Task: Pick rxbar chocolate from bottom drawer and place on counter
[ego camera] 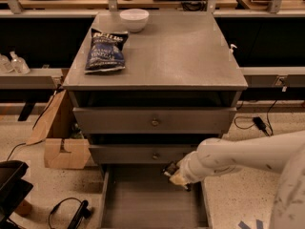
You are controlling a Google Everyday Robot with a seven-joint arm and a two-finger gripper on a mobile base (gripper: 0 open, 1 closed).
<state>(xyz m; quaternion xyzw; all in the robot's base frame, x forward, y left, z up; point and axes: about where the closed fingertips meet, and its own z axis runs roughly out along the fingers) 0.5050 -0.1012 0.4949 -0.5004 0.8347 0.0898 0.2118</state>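
Observation:
The bottom drawer [143,202] of the grey cabinet is pulled open and its plain grey floor shows. My gripper [174,173] hangs over the drawer's back right part, just below the front of the middle drawer, on the white arm that reaches in from the right. A small dark piece shows at the gripper's tip; I cannot tell whether it is the rxbar chocolate. No bar shows on the drawer floor. The counter [176,56] is the cabinet's broad grey top.
A blue chip bag [106,51] and a white bowl [134,19] sit on the counter's left and back. Two upper drawers with round knobs [155,122] are closed. A cardboard box [66,151] stands left of the cabinet, with cables and a black object on the floor.

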